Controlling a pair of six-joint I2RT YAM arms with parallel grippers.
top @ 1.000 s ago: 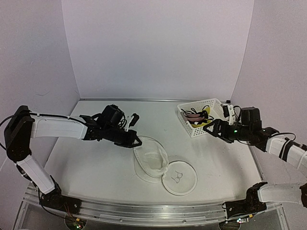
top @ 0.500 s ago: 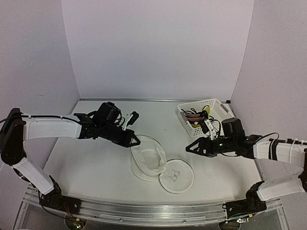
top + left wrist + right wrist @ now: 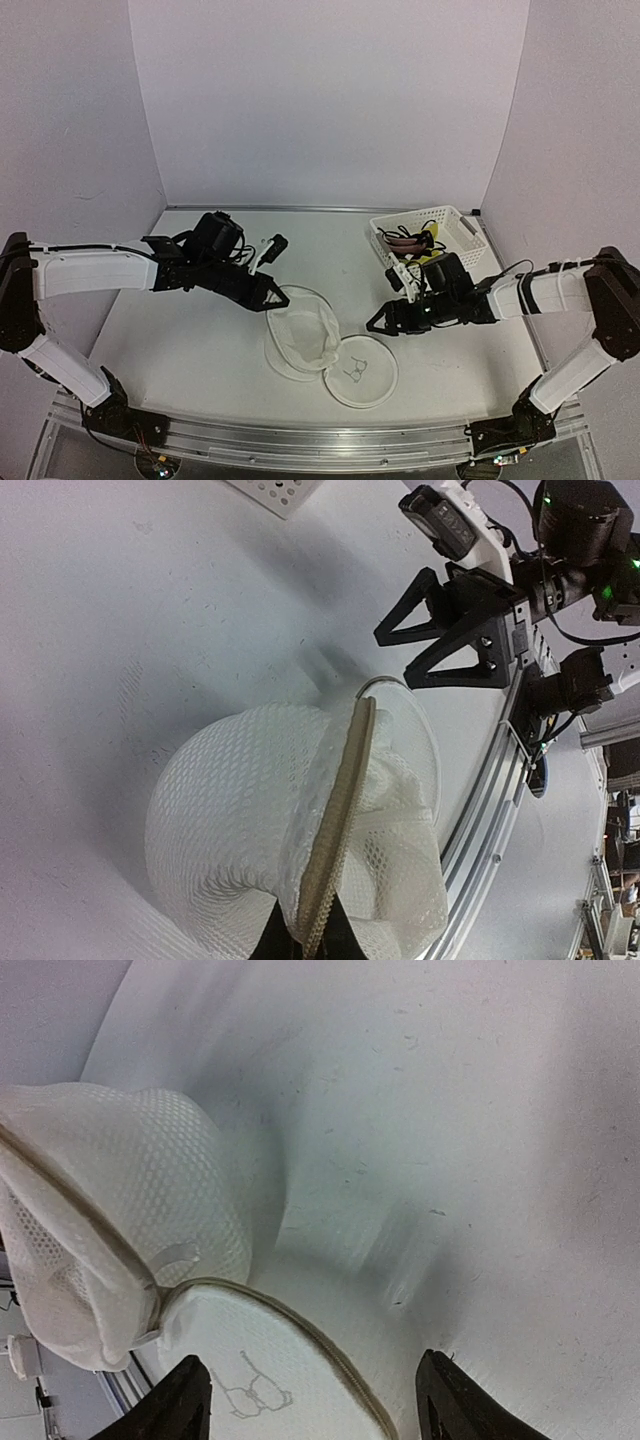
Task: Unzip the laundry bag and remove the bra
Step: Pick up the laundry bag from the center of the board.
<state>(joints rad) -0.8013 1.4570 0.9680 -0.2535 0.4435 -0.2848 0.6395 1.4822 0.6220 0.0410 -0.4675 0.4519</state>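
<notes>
The laundry bag (image 3: 300, 335) lies open on the table, its white mesh body slumped. Its flat round face with the black pictogram (image 3: 360, 370) is flipped out to the right. My left gripper (image 3: 275, 293) is shut on the bag's zipper rim (image 3: 340, 800) at its far left edge; the jaws (image 3: 305, 945) pinch the tan zipper tape. My right gripper (image 3: 385, 322) is open and empty, low over the table just beyond the round face (image 3: 270, 1380), with its fingers (image 3: 185, 1405) straddling that face's rim. No bra shows inside the bag.
A white perforated basket (image 3: 455, 232) stands at the back right, holding pink, black and yellow items. The table's metal front rail (image 3: 300, 440) runs just below the bag. Walls close in the left, back and right sides.
My right arm has swung from the basket leftward and down to the bag's round face. My left gripper has pulled the bag slightly left while holding the rim.
</notes>
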